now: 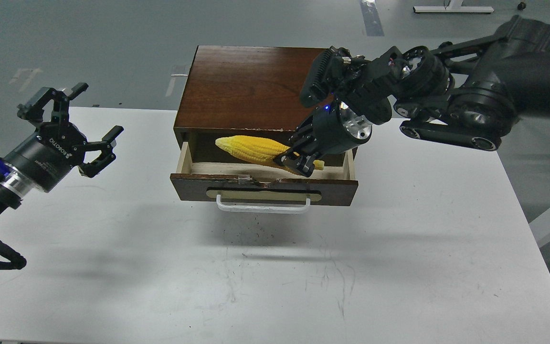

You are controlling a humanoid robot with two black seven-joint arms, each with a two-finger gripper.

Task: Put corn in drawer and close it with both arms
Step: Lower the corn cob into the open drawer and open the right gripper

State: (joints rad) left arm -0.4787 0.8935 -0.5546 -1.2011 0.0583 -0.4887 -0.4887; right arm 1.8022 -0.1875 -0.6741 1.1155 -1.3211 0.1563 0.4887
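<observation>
**One brand mark readable**

The left claw (81,126) carries white lettering along its black cylindrical body reading "ROBOTIQ". A second, smaller line of print beside it is too fine to make out. No other text is legible.

One view only, taken from the robot's head, aimed fwd and down. The white desk (399,248) is seen from above at fairly close range, near edge cut off at the bottom. Grey floor (112,38) is seen beyond the far edge. Both arms are framed entering from left and right sides.
</observation>
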